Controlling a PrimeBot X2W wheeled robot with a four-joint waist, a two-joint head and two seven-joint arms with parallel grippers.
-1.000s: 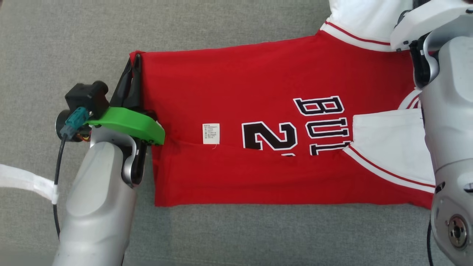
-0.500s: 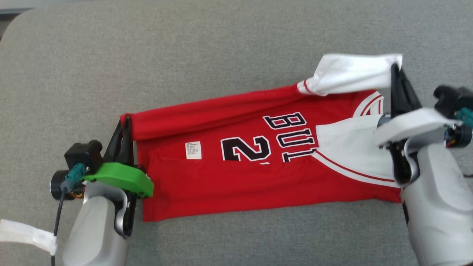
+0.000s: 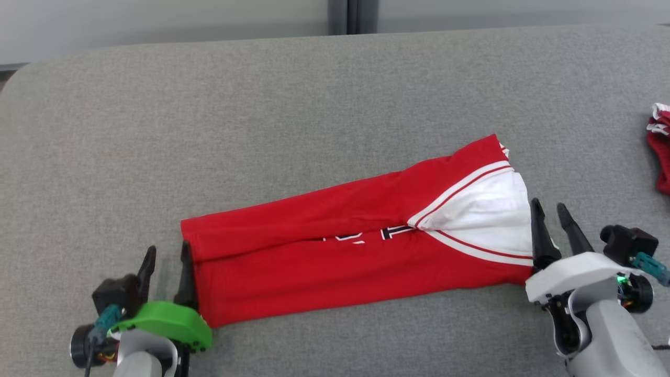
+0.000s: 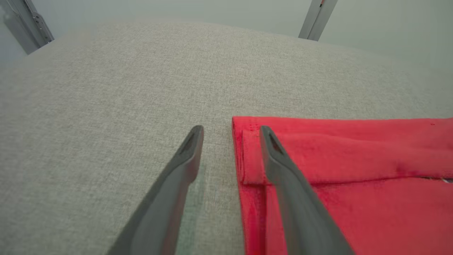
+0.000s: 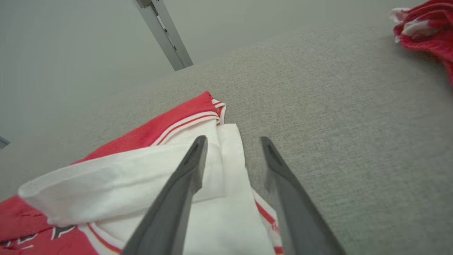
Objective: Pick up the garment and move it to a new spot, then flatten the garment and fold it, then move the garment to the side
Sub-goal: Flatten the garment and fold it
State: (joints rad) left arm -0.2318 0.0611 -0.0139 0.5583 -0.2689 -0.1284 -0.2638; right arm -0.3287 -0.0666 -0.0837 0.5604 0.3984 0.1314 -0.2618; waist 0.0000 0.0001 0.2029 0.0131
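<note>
The garment, a red jersey with white sleeves and dark lettering, lies folded lengthwise into a long strip on the grey cushion. At its left end stands my left gripper, open, with one finger over the red hem and the other over bare cushion. My right gripper is open at the strip's right end, beside the white sleeve. In the right wrist view one finger lies over the white cloth and the other over the cushion. Neither gripper holds anything.
A second red and white cloth lies bunched at the far right edge of the cushion, also the red bundle at the top right of the right wrist view. A pale wall with a metal post stands behind the cushion.
The camera has tilted up and the picture shifted. Both grippers have let go of the jersey edges and opened. The far edge now lies folded over the near half, hiding most of the lettering.
</note>
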